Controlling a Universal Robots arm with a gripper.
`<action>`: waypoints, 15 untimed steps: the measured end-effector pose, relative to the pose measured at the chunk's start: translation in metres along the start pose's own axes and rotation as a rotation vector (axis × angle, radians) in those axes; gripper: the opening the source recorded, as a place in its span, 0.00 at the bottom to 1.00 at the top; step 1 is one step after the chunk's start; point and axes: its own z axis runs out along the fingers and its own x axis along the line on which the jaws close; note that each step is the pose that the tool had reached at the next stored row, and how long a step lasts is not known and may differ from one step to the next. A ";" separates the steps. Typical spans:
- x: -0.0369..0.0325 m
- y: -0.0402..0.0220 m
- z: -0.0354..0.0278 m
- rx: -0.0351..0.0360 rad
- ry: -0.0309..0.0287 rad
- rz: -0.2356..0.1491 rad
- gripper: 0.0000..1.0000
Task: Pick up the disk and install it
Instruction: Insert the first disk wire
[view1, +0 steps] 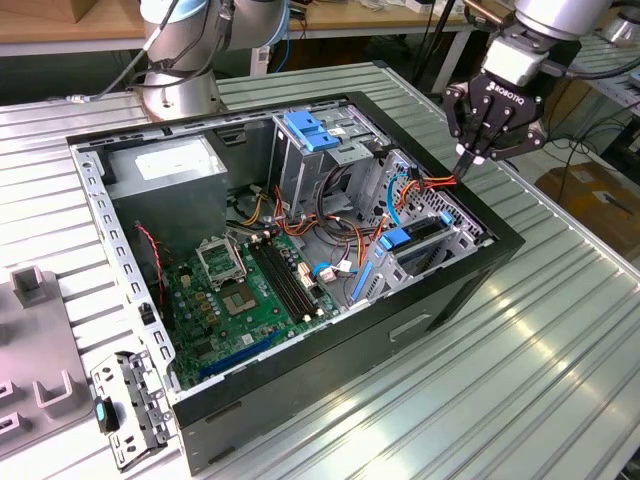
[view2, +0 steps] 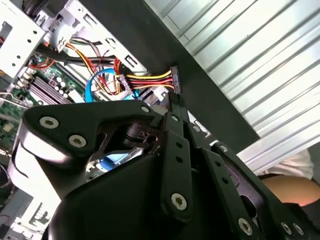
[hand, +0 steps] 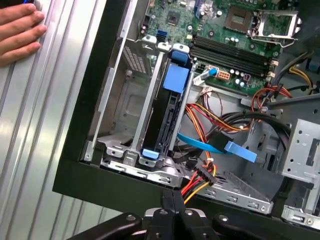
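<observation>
As you are scanning from the exterior view's left, a grey moulded fixture is lying on the ribbed metal table. A small metal bracket is lying beside it, against the open black computer case.

Inside the case, the grey power-supply box is sitting in the rear corner and showing a white sticker; its print is left unread. The green motherboard is lying flat on the case floor. Further right, a blue latch is sitting on top of the metal drive cage.

The disk is standing on edge inside the lower bay at the case's corner on the exterior view's right. In the first wrist view the disk is showing its dark edge between blue side rails. A flat blue cable is trailing nearby.

Your gripper, white lettering on its body, is hanging over that same corner. Its fingers are pressed together and gripping nothing. In the second wrist view the gripper is pointing at the black power connector on red, yellow and black wires, just beside it; whether they are touching cannot be told.

A person's hand is resting on the table outside the case.
</observation>
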 end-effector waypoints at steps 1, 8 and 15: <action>0.0000 -0.0001 0.0003 0.0004 0.0003 -0.019 0.11; 0.0004 -0.0012 0.0024 0.0028 0.0024 -0.148 0.17; 0.0018 -0.0062 0.0057 0.0057 0.0051 -0.315 0.24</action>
